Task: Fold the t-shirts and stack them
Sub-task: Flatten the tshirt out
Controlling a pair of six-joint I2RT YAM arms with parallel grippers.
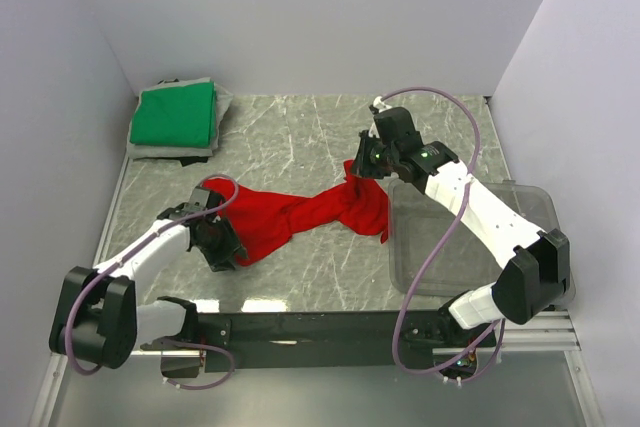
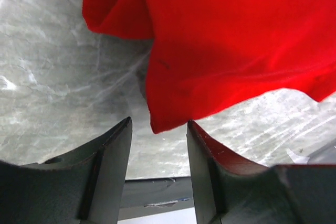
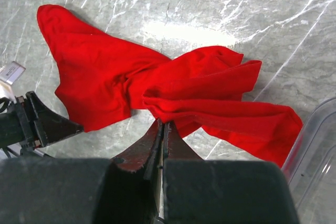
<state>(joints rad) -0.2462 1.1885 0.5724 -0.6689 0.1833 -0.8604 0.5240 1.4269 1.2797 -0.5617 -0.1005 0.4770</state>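
The red t-shirt [image 1: 300, 212] lies rumpled and drawn out across the middle of the table. My right gripper [image 1: 358, 172] is shut on a bunched fold at its right end; in the right wrist view the jaws [image 3: 164, 123] pinch the red cloth [image 3: 199, 100]. My left gripper [image 1: 222, 247] hovers at the shirt's left end. In the left wrist view it stands open [image 2: 158, 121], with a corner of the red cloth [image 2: 220, 40] just reaching the gap between the fingertips, ungripped. The green t-shirt [image 1: 175, 115] lies folded at the back left.
A clear plastic bin [image 1: 470, 242] sits at the right, under my right arm and close to the shirt's right end. The green shirt rests on a grey cloth layer [image 1: 150, 150]. White walls close off the back and both sides.
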